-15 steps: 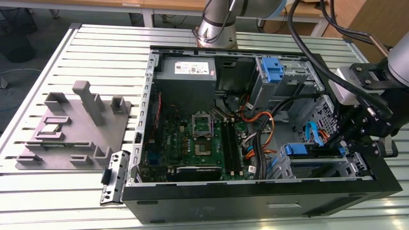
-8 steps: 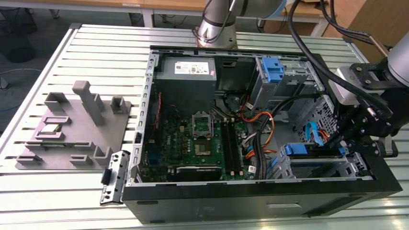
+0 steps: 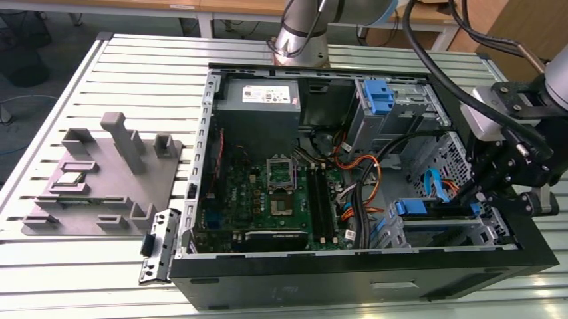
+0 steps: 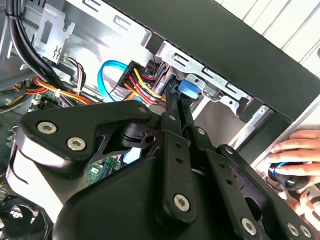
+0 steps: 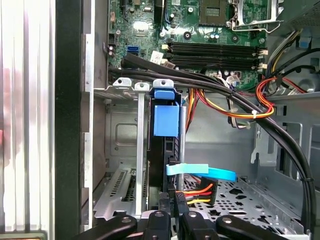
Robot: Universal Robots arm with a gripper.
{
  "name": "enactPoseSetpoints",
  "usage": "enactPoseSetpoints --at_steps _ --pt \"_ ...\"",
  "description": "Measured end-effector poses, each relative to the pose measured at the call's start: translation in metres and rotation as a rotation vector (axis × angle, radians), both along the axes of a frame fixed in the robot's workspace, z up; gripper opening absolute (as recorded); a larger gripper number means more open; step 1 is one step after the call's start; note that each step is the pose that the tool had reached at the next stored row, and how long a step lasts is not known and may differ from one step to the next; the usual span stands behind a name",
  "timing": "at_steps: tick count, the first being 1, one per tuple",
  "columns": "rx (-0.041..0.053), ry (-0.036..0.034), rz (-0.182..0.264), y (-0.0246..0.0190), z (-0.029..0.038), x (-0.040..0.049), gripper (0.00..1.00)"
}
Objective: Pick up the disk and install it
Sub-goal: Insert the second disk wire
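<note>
Jaws were clamped on the disk, held on edge so its blue rails lined up with the bay in the case.

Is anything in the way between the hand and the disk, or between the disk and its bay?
Nothing visible separates the hand from the disk; it is right at the disk's edge. The disk already stands in the drive cage. A blue cable and red-yellow wires lie close beside it.

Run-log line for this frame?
stage: install | gripper: at drive bay | disk: on edge in the bay | case: side open
</note>
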State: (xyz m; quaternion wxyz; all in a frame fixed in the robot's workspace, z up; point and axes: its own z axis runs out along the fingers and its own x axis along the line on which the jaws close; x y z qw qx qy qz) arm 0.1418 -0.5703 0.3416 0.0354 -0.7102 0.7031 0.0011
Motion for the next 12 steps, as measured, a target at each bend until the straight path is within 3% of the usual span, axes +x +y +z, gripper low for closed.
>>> enactPoseSetpoints --at_steps 12 --pt "0.0013 -0.0006 0.0 0.0024 -0.001 -0.0051 0.16"
